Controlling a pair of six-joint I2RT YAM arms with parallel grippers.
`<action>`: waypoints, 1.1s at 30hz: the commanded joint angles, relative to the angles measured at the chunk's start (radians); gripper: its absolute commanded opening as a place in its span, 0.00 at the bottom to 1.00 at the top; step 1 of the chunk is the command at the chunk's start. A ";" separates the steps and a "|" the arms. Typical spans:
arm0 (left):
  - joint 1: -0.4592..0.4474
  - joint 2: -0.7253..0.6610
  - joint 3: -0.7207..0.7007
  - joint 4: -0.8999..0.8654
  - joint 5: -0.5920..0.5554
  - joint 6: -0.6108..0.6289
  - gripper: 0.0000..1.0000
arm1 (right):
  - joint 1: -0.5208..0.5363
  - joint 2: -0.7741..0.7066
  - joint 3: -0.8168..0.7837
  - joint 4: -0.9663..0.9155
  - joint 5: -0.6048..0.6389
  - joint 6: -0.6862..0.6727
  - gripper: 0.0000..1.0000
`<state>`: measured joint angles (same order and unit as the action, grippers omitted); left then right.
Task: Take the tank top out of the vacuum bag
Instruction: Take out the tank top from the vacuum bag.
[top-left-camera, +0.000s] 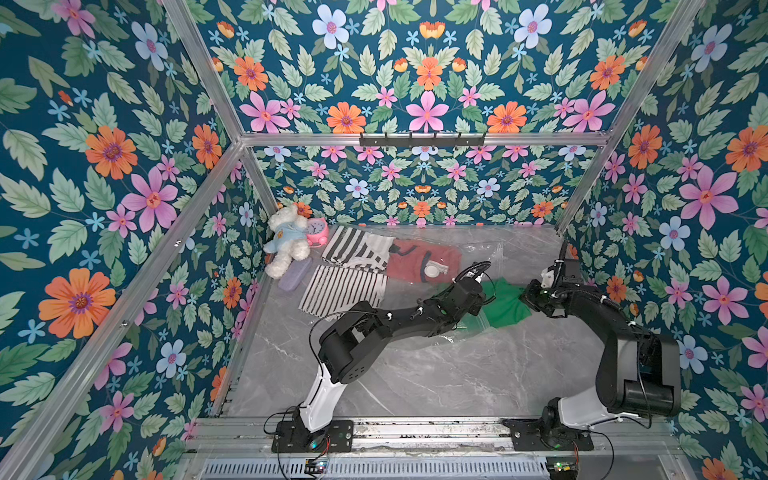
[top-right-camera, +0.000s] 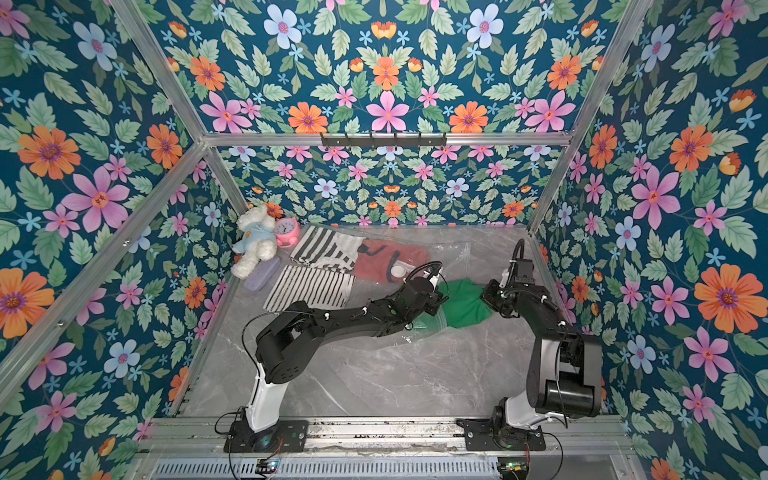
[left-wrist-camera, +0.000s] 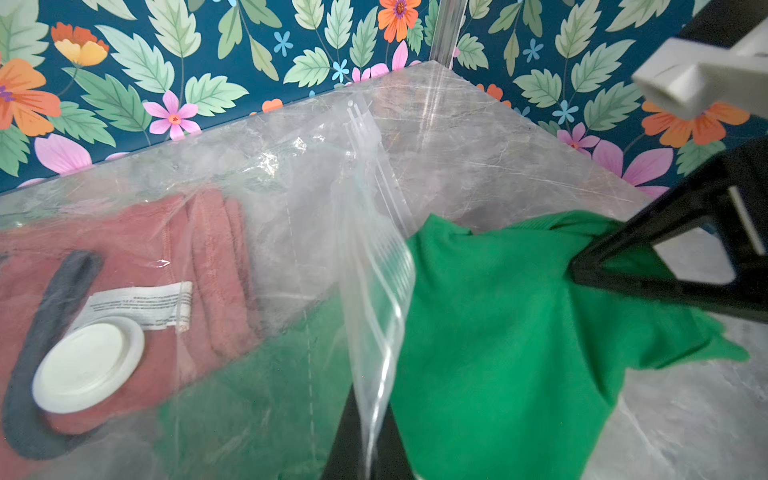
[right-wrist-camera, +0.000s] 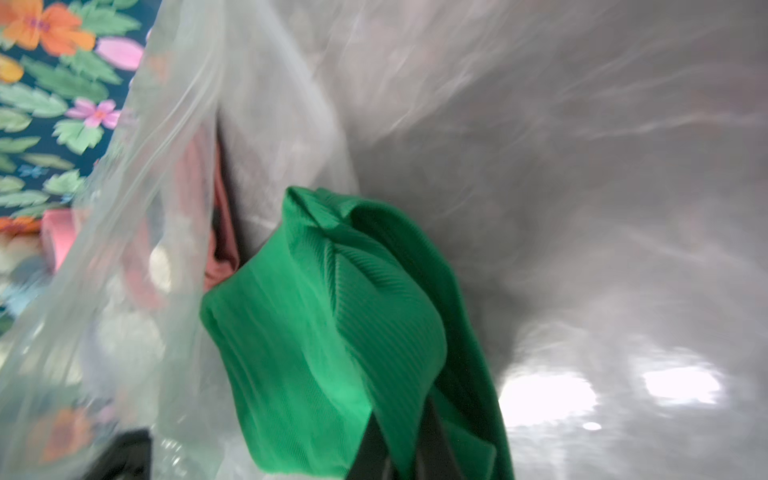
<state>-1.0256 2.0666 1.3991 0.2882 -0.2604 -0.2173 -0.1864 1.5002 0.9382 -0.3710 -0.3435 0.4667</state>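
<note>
Here, in a top view, the green ribbed tank top (top-left-camera: 505, 305) lies half out of the transparent crinkly plastic vacuum bag (top-left-camera: 486, 251), near the right edge of the grey marble counter (top-left-camera: 457, 374). In the left wrist view, the left gripper (left-wrist-camera: 370, 432) pinches the bag's zip strip (left-wrist-camera: 374, 266). In the right wrist view, the right gripper (right-wrist-camera: 399, 453) is clamped on the tank top.

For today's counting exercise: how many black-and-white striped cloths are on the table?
2. The far striped cloth lies beside the red garment; the near striped cloth lies just in front of it. Others may be hidden.
</note>
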 joint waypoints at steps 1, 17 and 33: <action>0.000 -0.013 -0.006 0.019 -0.030 0.006 0.00 | -0.011 -0.002 0.044 -0.086 0.123 -0.039 0.00; 0.000 -0.031 -0.026 0.020 -0.079 -0.005 0.00 | -0.058 0.001 0.165 -0.131 0.476 -0.023 0.00; 0.001 -0.039 -0.030 0.022 -0.106 -0.002 0.00 | -0.082 0.111 0.310 -0.178 0.614 -0.092 0.00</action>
<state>-1.0264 2.0399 1.3655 0.2985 -0.3355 -0.2184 -0.2695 1.5959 1.2232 -0.5282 0.2401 0.3901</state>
